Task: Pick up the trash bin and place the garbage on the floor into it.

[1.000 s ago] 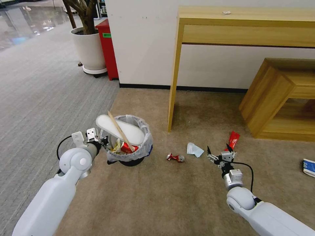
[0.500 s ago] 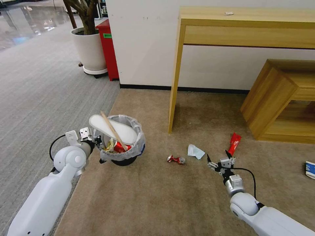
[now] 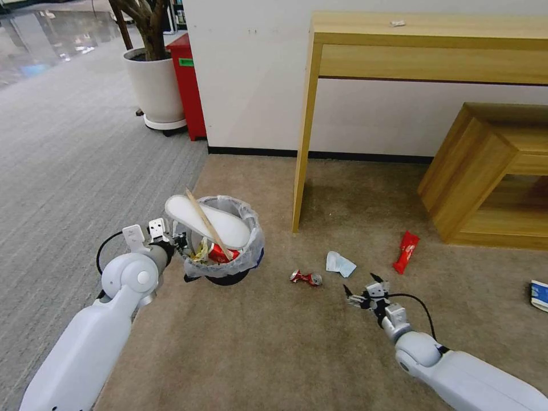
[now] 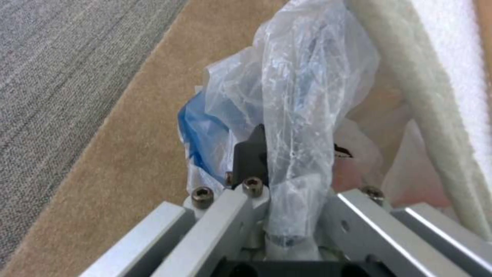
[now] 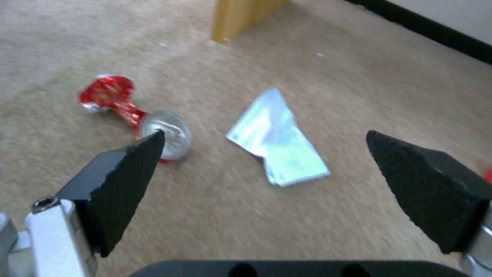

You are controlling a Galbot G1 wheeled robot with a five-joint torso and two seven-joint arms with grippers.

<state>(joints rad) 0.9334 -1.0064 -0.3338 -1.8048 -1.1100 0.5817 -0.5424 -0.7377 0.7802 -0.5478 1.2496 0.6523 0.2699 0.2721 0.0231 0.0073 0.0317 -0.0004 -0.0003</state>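
Observation:
The trash bin [image 3: 228, 260] is small and black with a crinkled white bag, and hangs left of centre over the beige floor [image 3: 268, 348]. In it are a white slipper [image 3: 225, 225], a wooden stick [image 3: 201, 214] and red wrappers [image 3: 220, 253]. My left gripper [image 3: 178, 244] is shut on its left rim. In the left wrist view the gripper [image 4: 295, 157] pinches the bag [image 4: 302, 88] beside the slipper [image 4: 451, 73]. My right gripper [image 3: 361, 290] hovers open over the carpet. In its wrist view the gripper [image 5: 265, 136] faces a white packet [image 5: 282, 154] and a crushed red can [image 5: 128, 105].
Loose garbage on the carpet: the crushed can [image 3: 305, 278], the white packet [image 3: 340, 264], a red wrapper [image 3: 406, 252] and a blue-white carton [image 3: 538, 294] at the right edge. A wooden table leg [image 3: 301, 171] and a low wooden shelf [image 3: 485, 171] stand behind. Grey striped carpet [image 3: 68, 171] lies left.
My right gripper has drawn back from the red wrapper, toward me and to the left, nearer the white packet. The bin swung slightly left, then back right, in my left gripper.

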